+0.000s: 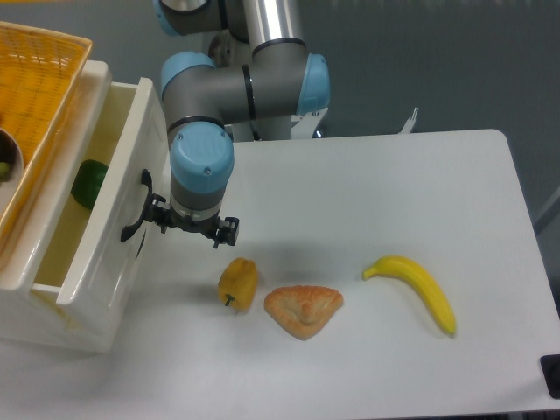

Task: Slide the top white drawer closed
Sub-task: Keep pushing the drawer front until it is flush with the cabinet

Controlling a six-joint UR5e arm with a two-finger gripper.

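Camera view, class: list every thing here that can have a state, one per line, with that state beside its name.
top white drawer: partly open, not yet shut.
green pepper: lying inside the drawer.
gripper: right beside the drawer's black handle; fingers open.
yellow pepper: lying on the table.
pastry: lying flat, beside the yellow pepper.
banana: lying on its side, unpeeled.

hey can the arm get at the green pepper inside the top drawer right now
Probably not easily. The green pepper lies inside the top white drawer, behind its front panel, and the end effector sits outside against that panel by the black handle. It would have to lift over the panel first.
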